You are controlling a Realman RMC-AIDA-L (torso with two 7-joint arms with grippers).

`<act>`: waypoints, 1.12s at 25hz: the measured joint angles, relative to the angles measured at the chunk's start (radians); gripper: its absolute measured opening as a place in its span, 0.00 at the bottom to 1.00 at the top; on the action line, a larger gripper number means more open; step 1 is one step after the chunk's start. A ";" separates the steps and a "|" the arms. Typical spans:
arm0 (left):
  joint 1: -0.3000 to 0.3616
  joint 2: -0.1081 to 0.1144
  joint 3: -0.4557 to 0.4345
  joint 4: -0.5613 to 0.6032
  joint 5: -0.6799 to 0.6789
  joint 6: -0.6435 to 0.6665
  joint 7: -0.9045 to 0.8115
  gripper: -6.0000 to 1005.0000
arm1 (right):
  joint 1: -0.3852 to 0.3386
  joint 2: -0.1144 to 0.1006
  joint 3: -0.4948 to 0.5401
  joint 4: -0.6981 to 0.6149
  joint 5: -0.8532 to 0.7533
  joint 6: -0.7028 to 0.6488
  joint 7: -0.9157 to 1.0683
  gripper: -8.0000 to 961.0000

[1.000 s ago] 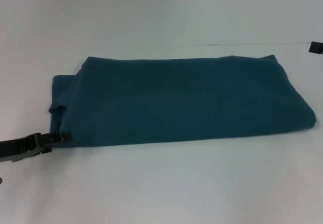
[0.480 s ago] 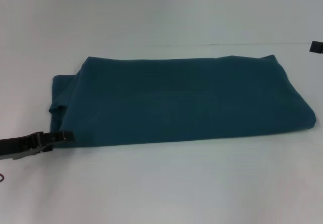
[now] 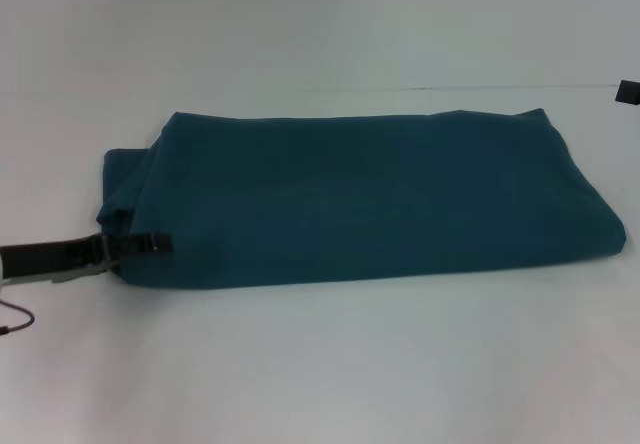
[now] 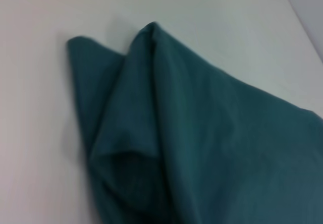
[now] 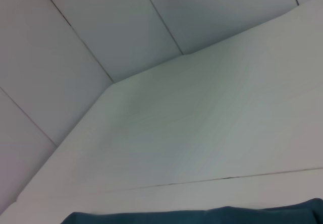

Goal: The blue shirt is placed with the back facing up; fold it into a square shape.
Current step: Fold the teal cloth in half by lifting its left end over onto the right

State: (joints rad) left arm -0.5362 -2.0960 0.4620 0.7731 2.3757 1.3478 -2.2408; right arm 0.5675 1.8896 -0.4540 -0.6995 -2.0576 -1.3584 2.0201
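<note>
On the white bench [image 3: 320, 364], the blue shirt [image 3: 370, 199] is laid folded into a wide band, with bare surface open along every edge. At its near left corner the left claw [image 3: 150, 245] is reached in over the cloth, though whether it is clenched cannot be told; the right claw [image 3: 627, 91] is seen only as a dark tip at the far right edge, its state likewise unknown. Layered folds and an open pocket at that corner [image 4: 126, 173] are shown best by the left wrist view.

Count: one blue shirt [image 3: 360, 199], folded into a long band. One white desk [image 3: 320, 364] under it. Two tools in frame: left tool [image 3: 150, 245] at the shirt's left end, right tool [image 3: 627, 91] at far right edge.
</note>
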 joint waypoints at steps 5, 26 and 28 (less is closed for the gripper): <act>-0.036 0.001 0.007 0.004 -0.001 0.020 0.002 0.88 | -0.001 0.000 0.000 0.000 -0.002 0.006 0.000 0.88; 0.072 0.004 -0.001 0.074 0.007 0.050 -0.032 0.87 | 0.001 0.000 -0.007 0.002 -0.004 0.031 0.000 0.88; 0.073 0.003 -0.001 0.071 0.008 0.054 -0.033 0.87 | 0.002 0.000 -0.008 0.002 -0.004 0.031 0.000 0.88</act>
State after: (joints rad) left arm -0.4628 -2.0930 0.4606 0.8443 2.3834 1.4022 -2.2738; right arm 0.5693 1.8894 -0.4616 -0.6977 -2.0617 -1.3275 2.0201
